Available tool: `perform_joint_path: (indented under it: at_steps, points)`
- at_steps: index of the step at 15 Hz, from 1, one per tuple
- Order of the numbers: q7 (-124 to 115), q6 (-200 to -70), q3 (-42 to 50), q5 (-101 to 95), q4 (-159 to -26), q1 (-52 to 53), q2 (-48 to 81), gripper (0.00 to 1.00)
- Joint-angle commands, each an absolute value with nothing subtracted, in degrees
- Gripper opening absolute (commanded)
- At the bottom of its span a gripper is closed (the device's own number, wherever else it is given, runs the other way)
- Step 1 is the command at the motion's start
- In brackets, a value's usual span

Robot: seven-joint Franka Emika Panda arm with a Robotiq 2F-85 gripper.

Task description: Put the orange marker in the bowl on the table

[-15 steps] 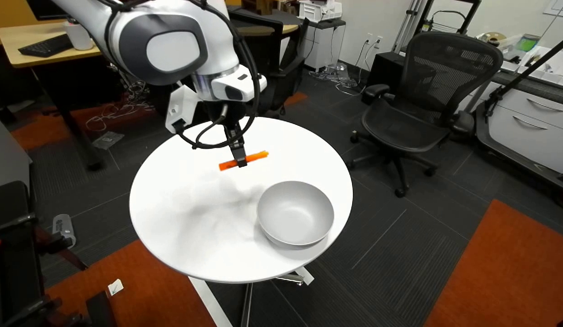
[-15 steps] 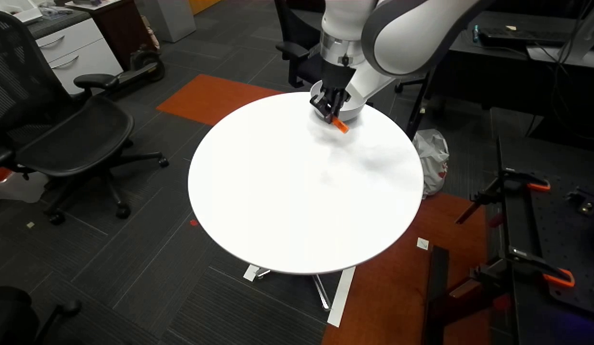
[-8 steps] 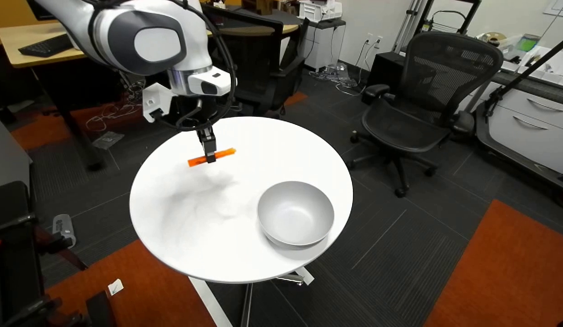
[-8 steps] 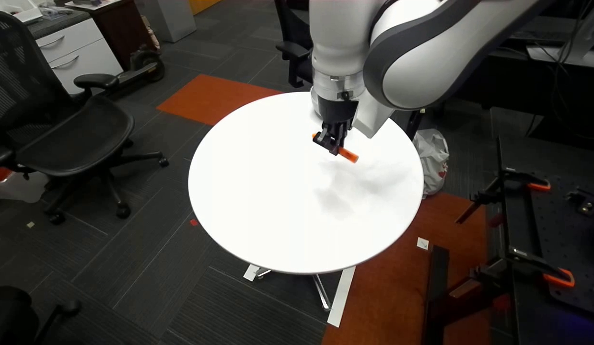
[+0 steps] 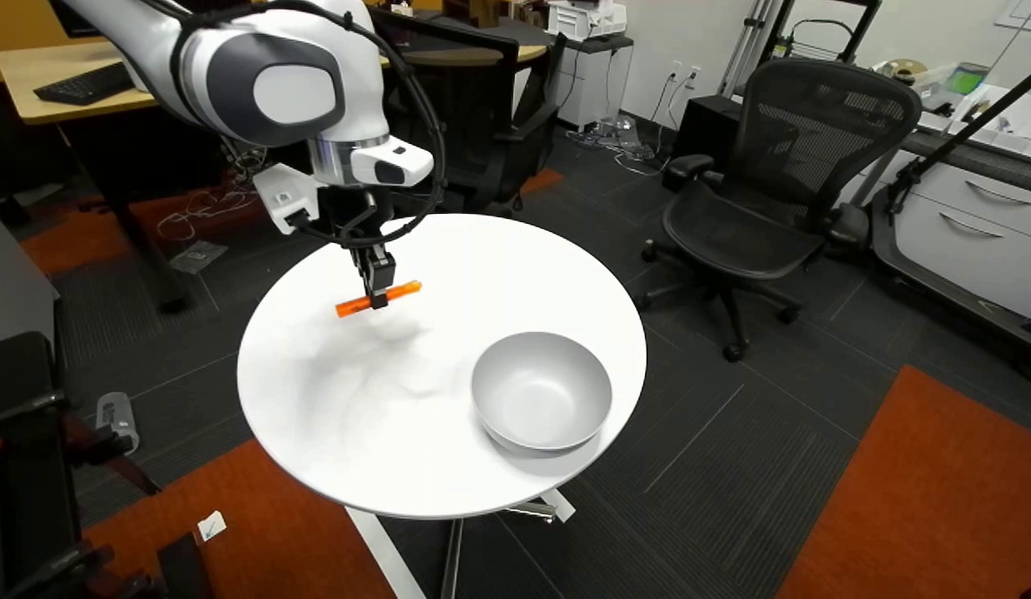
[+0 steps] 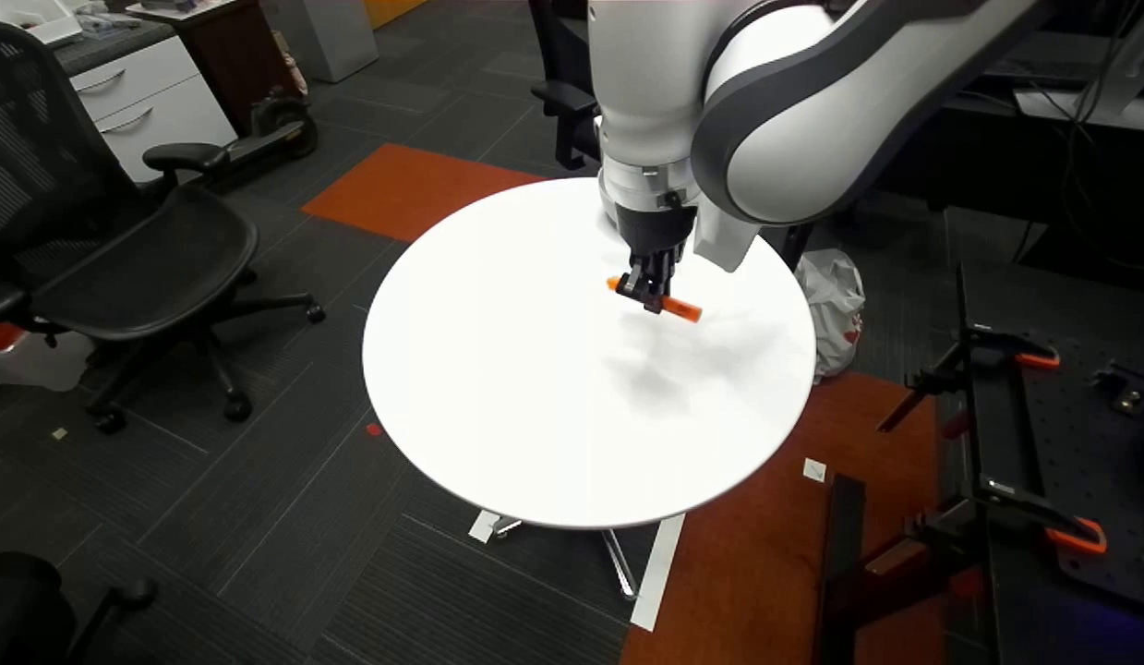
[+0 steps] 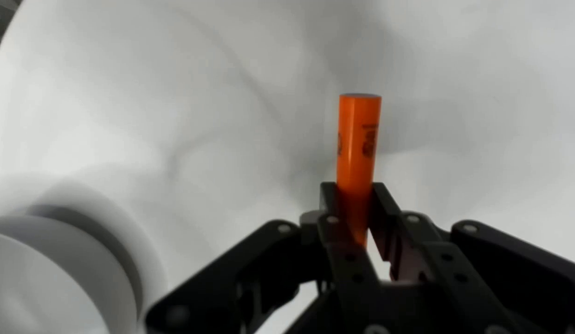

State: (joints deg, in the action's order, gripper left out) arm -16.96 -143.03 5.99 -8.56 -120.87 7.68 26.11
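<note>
Round white table (image 5: 523, 266) beneath gripper (image 7: 354, 197), which clasps orange marker (image 7: 358, 139); pick-up judged complete. Grey bowl (image 5: 540, 391) apart from gripper; placement outstanding.

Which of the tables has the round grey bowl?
The round grey bowl stands on the round white table, whose shape and white top set it apart from the rectangular pale wooden desk and black workbench.
</note>
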Motion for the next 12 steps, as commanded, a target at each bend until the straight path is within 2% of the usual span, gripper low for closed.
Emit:
perform_joint_path:
  at_steps: [1,12]
  points:
    - [-12.0,-142.9,4.6,-7.2,-119.2,4.6,27.8,0.05]
    - [-7.4,-143.5,4.1,-6.7,-116.5,2.0,32.0,0.05]
